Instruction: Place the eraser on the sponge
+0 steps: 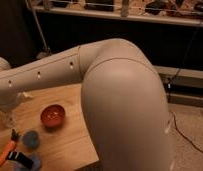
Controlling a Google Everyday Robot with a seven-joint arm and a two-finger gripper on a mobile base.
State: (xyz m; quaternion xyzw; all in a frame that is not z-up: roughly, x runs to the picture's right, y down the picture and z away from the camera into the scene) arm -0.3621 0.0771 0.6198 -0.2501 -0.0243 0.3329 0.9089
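Note:
The arm's big grey elbow (120, 100) fills the middle of the camera view, and its forearm reaches left. The gripper (9, 111) hangs at the far left edge, just above the wooden table (70, 140). A small black block, apparently the eraser (19, 158), lies at the bottom left corner. Its right end rests against a blue piece (34, 162) that the frame's bottom edge cuts off. A round blue sponge-like pad (31, 139) sits just above them on the table. The gripper is above and to the left of these, apart from them.
A red bowl (53, 116) stands on the table right of the gripper. An orange-handled tool (6, 151) lies at the left edge beside the black block. The table's right edge is hidden behind the arm. A black cable (187, 137) runs over the floor at the right, with shelving behind.

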